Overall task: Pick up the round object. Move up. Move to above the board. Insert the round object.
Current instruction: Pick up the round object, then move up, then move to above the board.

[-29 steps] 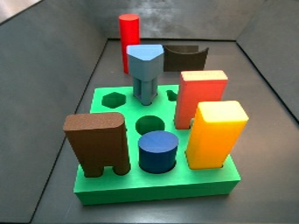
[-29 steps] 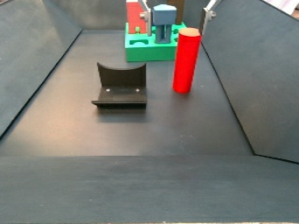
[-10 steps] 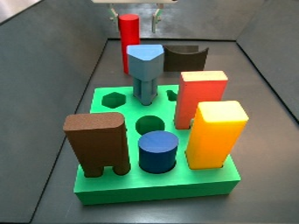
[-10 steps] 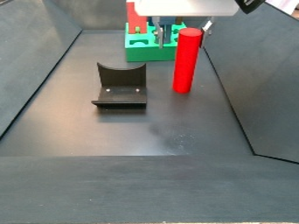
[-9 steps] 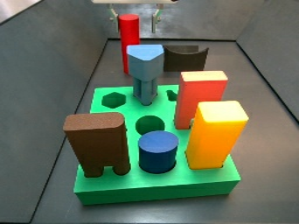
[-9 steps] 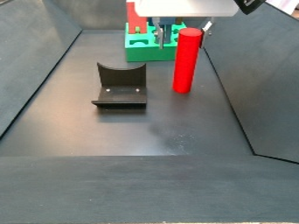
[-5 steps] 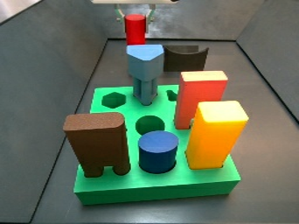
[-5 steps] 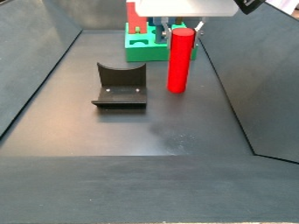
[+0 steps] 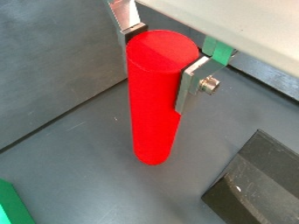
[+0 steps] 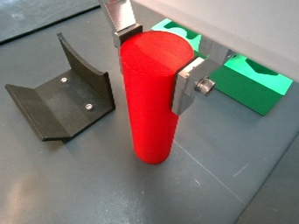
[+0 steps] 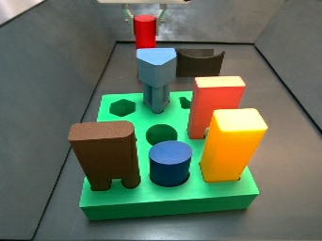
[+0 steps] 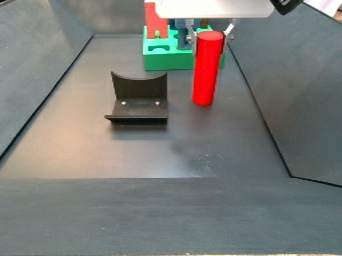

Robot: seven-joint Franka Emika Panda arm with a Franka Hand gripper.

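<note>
The round object is a tall red cylinder (image 12: 206,68), upright and standing on the dark floor; it also shows in a side view (image 11: 146,31) and in both wrist views (image 9: 156,105) (image 10: 153,96). My gripper (image 10: 156,51) is shut on its top end, with a silver finger (image 10: 187,86) pressed on each side. The green board (image 11: 170,200) lies in front of it with a free round hole (image 11: 161,133); in a side view it lies behind the cylinder (image 12: 163,55).
On the board stand a brown block (image 11: 104,155), a dark blue cylinder (image 11: 170,163), an orange block (image 11: 234,143), a red-orange block (image 11: 216,105) and a grey-blue block (image 11: 154,75). The dark fixture (image 12: 136,96) stands beside the cylinder. Grey walls close in the floor.
My gripper has closed on the red cylinder. The board's blocks have not moved.
</note>
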